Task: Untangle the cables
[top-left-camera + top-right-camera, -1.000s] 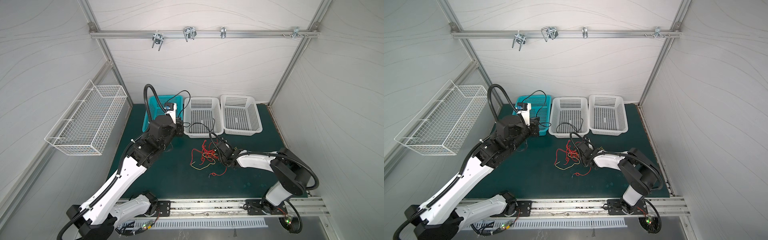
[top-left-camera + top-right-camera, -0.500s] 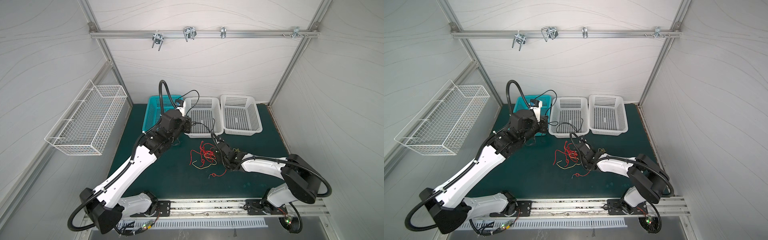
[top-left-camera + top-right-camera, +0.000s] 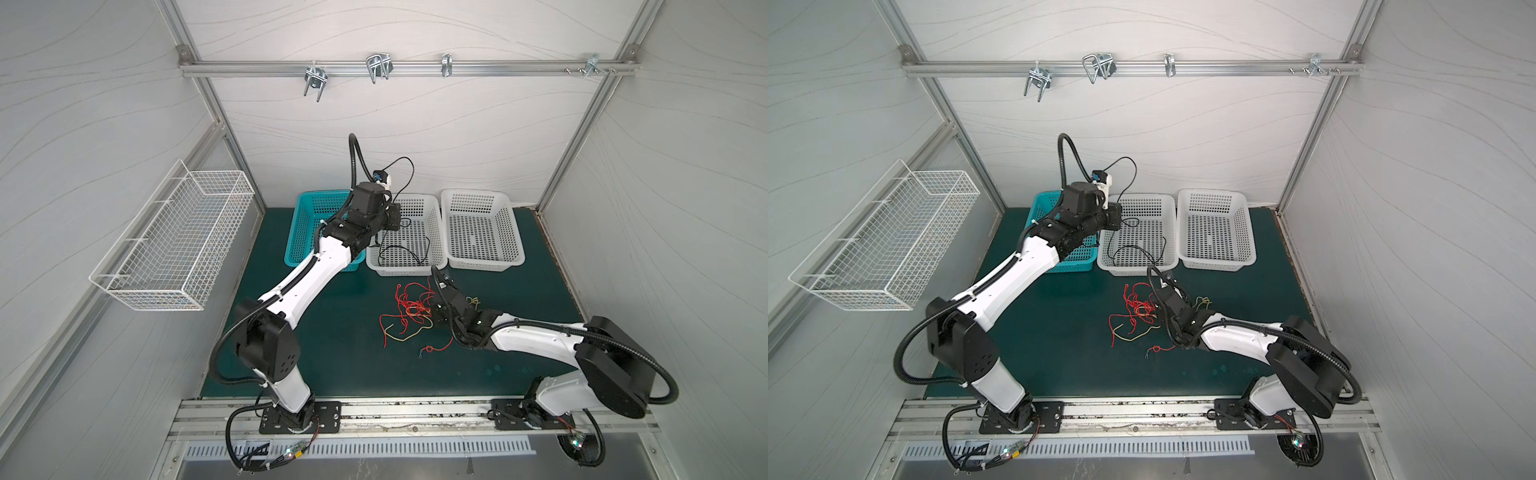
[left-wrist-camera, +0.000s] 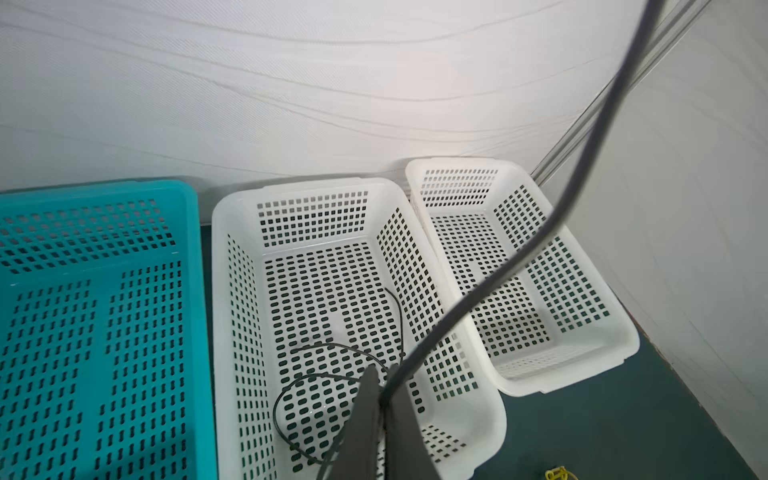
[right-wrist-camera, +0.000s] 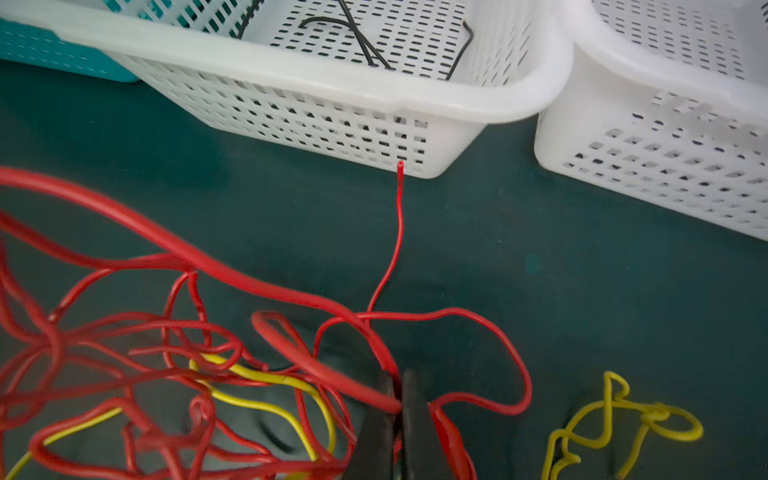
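left jaws: closed on the black cable (image 4: 401,328), held above the middle white basket (image 4: 219,291), its slack looping on the basket floor | right jaws: closed on a red cable (image 5: 249,282) at the bench (image 3: 332,353) | cables: red-yellow tangle (image 3: 409,309) lies on the bench just in front of that basket; small yellow piece (image 5: 652,417) apart beside it

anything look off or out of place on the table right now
Yes: a small knotted yellow cable lies alone on the mat, apart from the red and yellow tangle that the right gripper pinches by a red strand. A black cable lies in the middle white basket.
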`<action>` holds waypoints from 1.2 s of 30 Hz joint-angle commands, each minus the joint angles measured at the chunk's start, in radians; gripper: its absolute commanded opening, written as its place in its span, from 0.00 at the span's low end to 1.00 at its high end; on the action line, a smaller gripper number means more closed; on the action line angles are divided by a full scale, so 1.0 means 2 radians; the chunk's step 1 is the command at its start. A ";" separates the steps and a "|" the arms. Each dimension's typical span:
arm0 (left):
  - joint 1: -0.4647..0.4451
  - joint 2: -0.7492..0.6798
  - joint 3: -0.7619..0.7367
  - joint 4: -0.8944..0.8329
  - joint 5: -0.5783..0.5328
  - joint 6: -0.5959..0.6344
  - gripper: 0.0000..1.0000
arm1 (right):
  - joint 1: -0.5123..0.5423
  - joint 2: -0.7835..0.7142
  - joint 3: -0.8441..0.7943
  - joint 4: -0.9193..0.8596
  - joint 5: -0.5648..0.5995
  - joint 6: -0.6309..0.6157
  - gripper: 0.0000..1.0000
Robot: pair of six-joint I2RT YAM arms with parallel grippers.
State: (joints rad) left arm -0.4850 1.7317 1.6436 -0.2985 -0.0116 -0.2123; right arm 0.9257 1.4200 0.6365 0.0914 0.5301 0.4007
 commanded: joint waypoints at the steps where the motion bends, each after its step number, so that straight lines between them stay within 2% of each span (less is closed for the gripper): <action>1: -0.001 0.054 0.053 -0.007 0.020 0.007 0.00 | 0.007 -0.007 -0.001 0.015 0.000 0.018 0.01; 7: -0.001 0.161 0.143 -0.076 0.019 0.009 0.00 | 0.011 0.000 0.000 0.026 -0.001 0.022 0.02; 14: -0.001 0.200 0.161 -0.106 0.013 0.006 0.01 | 0.011 0.007 0.006 0.035 -0.003 0.014 0.04; 25: -0.001 0.189 0.152 -0.122 0.019 0.010 0.41 | 0.011 0.019 0.014 0.047 -0.007 0.019 0.08; 31: -0.003 0.161 0.134 -0.116 0.021 0.012 0.50 | 0.011 0.018 0.022 0.041 -0.005 0.014 0.11; 36: -0.006 0.122 0.103 -0.096 0.027 0.012 0.53 | 0.007 0.019 0.038 0.024 -0.007 0.013 0.15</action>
State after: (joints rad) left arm -0.4877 2.0506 1.8614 -0.5316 0.0242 -0.1947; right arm 0.9413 1.4506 0.6785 0.1532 0.5148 0.4213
